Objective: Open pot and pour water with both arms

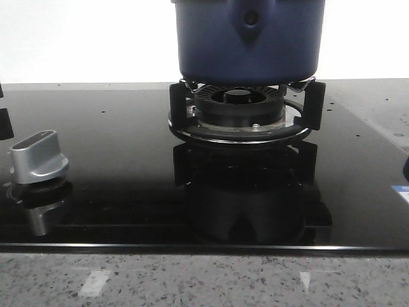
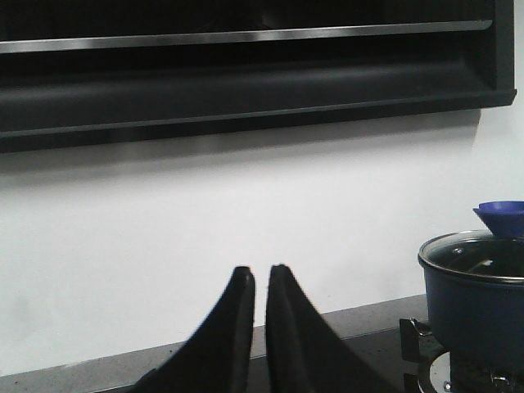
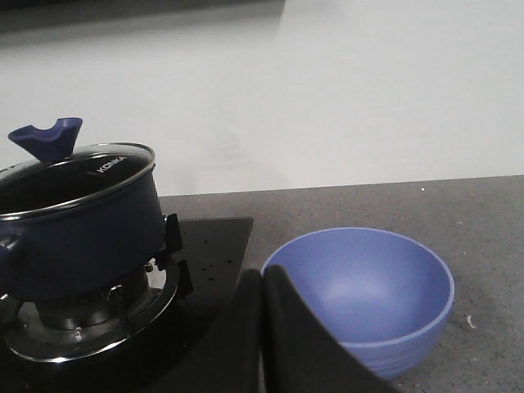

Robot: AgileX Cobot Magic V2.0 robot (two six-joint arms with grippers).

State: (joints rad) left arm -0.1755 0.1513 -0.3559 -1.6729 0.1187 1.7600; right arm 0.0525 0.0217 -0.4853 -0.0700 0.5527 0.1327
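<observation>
The pot sits lidded on the burner, a bowl beside it on the counter. Both arms' fingers are pressed together, holding nothing. It looks heavy and rigid, with a breakable glass lid; grip the lid's knob first, then the side handle.

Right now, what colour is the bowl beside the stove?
Light blue bowl, clearest in the right wrist view.

matte navy pot, glass lid metal-rimmed; glossy black glass hob; brushed metal knob; speckled stone counter.
</observation>
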